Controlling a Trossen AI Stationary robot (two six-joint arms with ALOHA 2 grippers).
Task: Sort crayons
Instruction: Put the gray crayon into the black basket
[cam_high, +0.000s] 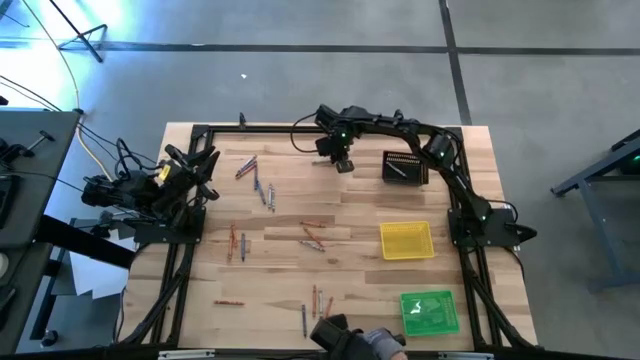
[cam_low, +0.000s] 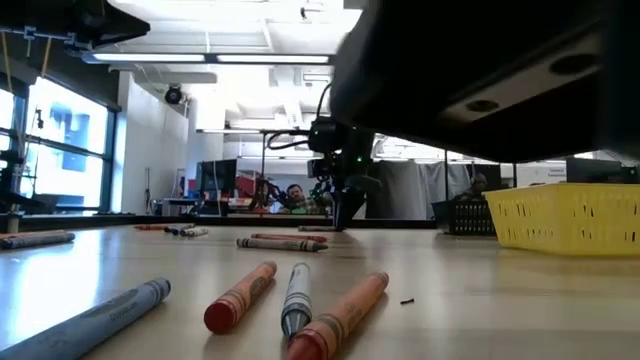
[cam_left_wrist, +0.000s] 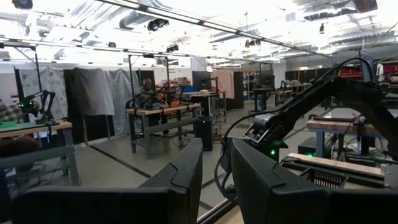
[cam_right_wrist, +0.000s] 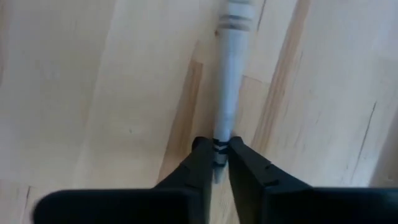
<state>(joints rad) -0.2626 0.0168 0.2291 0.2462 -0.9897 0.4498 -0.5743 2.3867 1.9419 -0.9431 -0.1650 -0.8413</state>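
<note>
The table (cam_high: 350, 215) was pale wood in plank stripes. The crayons (cam_low: 290, 300) showed orange-red and grey-blue wrappers; one grey crayon (cam_right_wrist: 227, 93) carried dark bands near its end. Three trays differed: black (cam_high: 404, 168), yellow (cam_high: 406, 240) with a mesh pattern, and green (cam_high: 430, 310). Both arms were dark, the right gripper (cam_right_wrist: 216, 152) black.

Two dark fingers (cam_left_wrist: 186, 180) of the left gripper (cam_left_wrist: 217, 177) fill the lower middle of the frame, standing apart with a narrow gap between them and nothing held there. At right, the other dark arm (cam_left_wrist: 311, 109) slants down from the upper right, a small green light (cam_left_wrist: 272, 151) glowing on it. A light wooden table edge (cam_left_wrist: 329, 165) shows at lower right. Behind lies a workshop room: grey curtains (cam_left_wrist: 99, 90) at left, workbenches (cam_left_wrist: 155, 112) in the middle, and a person (cam_left_wrist: 146, 93) sitting there.
</note>
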